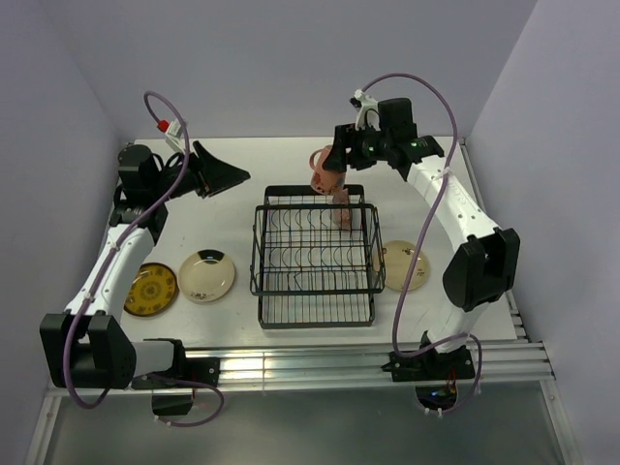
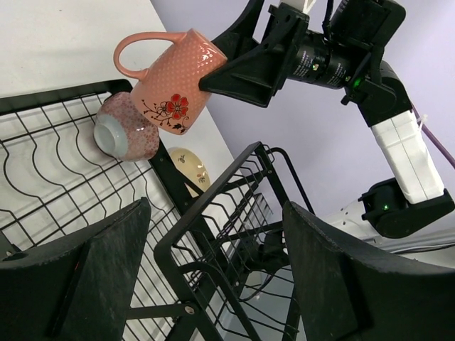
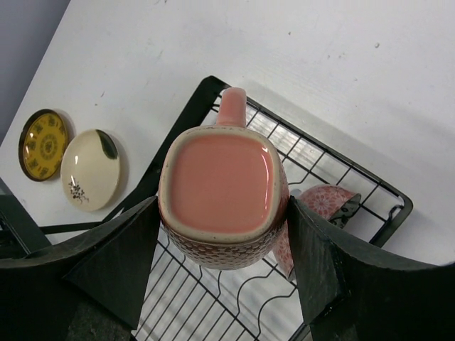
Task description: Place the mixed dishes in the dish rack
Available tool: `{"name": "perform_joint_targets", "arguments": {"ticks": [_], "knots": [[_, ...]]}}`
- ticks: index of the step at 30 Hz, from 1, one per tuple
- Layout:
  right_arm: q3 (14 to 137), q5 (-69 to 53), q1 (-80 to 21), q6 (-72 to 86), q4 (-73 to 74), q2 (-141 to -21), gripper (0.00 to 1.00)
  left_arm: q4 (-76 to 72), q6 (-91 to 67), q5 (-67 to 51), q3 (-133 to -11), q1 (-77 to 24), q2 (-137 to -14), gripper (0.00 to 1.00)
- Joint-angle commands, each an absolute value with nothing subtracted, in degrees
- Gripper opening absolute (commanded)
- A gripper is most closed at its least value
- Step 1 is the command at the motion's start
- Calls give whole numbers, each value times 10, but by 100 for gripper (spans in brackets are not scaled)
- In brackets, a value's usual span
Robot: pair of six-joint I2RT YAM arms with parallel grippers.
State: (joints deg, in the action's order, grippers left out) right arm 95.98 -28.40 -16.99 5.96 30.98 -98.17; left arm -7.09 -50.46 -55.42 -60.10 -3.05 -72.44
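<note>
My right gripper (image 1: 334, 163) is shut on the pinkish mug (image 1: 325, 172) and holds it in the air over the far edge of the black wire dish rack (image 1: 315, 291). In the right wrist view the mug (image 3: 222, 181) sits between the fingers, base toward the camera and handle pointing away. The left wrist view shows the mug (image 2: 170, 82) tilted above a small pink-patterned bowl (image 2: 126, 131). The bowl lies on its side in the rack's far end (image 1: 341, 208). My left gripper (image 1: 231, 175) is open and empty, left of the rack. Three plates lie on the table.
A yellow patterned plate (image 1: 151, 289) and a cream plate (image 1: 206, 275) lie on the table left of the rack. Another cream plate (image 1: 405, 264) lies right of the rack. The table's front rail (image 1: 320, 363) runs along the near edge. Grey walls close in behind.
</note>
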Motion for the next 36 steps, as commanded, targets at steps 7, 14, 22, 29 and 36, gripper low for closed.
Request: {"name": "perform_joint_targets", "arguments": {"ticks": [7, 14, 22, 29, 36], "knots": [[1003, -286, -207, 41, 244, -1026, 0, -127, -499, -558, -580, -25, -736, 80], [955, -295, -208, 40, 179, -1022, 0, -94, -455, -544, -591, -14, -756, 78], [950, -330, -203, 29, 180, -1016, 0, -154, -454, -621, -634, 29, -838, 77], [987, -340, -194, 28, 199, -1005, 0, -460, -640, -736, -656, 33, -923, 74], [1067, -346, -191, 29, 252, -984, 0, -648, -787, -755, -657, 32, -933, 74]]}}
